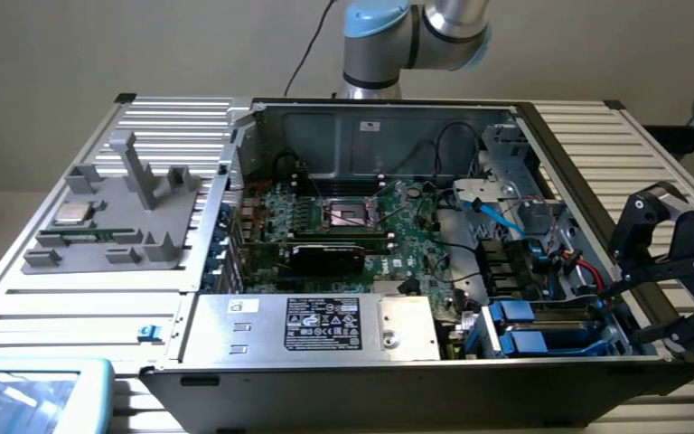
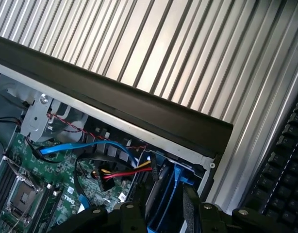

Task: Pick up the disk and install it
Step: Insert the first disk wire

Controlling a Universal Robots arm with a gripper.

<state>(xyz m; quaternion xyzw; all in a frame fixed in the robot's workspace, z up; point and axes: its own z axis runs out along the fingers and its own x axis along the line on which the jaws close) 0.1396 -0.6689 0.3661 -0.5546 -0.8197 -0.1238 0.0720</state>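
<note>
The black claw (image 1: 642, 289), fingers apart, hangs over the open computer case's black rim (image 2: 139, 104) on the exterior view's right. The ribbed worktop (image 2: 188, 43) stretches beyond. The blue-framed grey disk (image 1: 526, 313) sits in the corner bay nearby.

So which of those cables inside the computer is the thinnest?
The twisted red-and-black wire, strung just under the case's black rim. The flat blue cable and the red-and-yellow bundle are plainly thicker.

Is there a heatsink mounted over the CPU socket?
No, the CPU socket sits bare and uncovered on the motherboard in the exterior view.
</note>
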